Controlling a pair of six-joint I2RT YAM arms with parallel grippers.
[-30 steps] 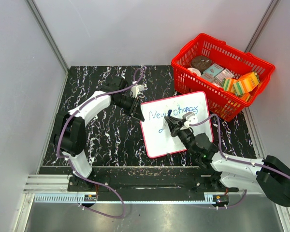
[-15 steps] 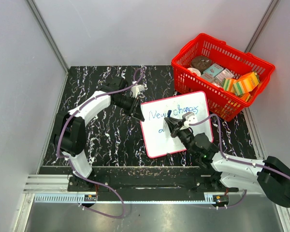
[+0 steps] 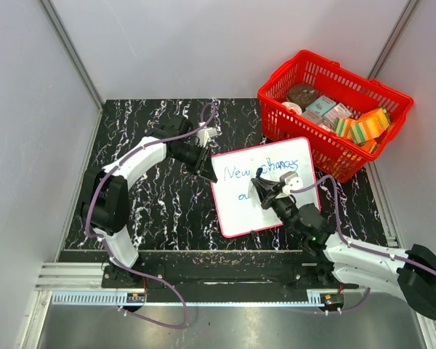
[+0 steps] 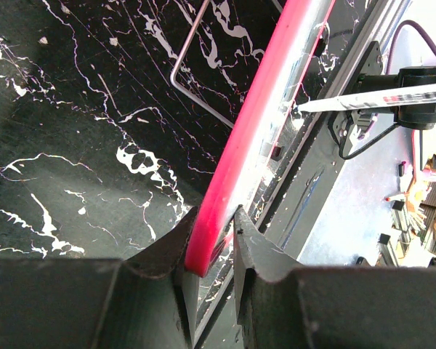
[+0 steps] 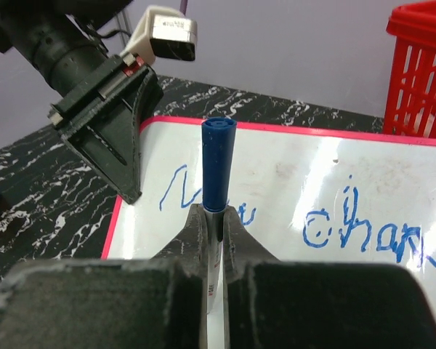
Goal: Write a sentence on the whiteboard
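The whiteboard (image 3: 294, 203), white with a thin red rim, lies on the black marble table, tilted. The sentence (image 3: 260, 171) in blue script reads "New chances", with a short stroke begun below it. My left gripper (image 3: 206, 172) is shut on the board's red rim at its far-left corner; the rim (image 4: 256, 138) runs between the jaws in the left wrist view. My right gripper (image 3: 265, 190) is shut on a blue-capped marker (image 5: 218, 163) and holds it over the board under the first line. The writing also shows in the right wrist view (image 5: 349, 222).
A red basket (image 3: 314, 142) with several packets and boxes stands at the far right, touching the board's far-right edge. Grey walls close the table on three sides. A thin wire stand (image 4: 196, 69) shows beside the board in the left wrist view.
My right gripper has moved the marker a little to the right and the blue stroke under "New" has grown. The left gripper and the board have not moved.
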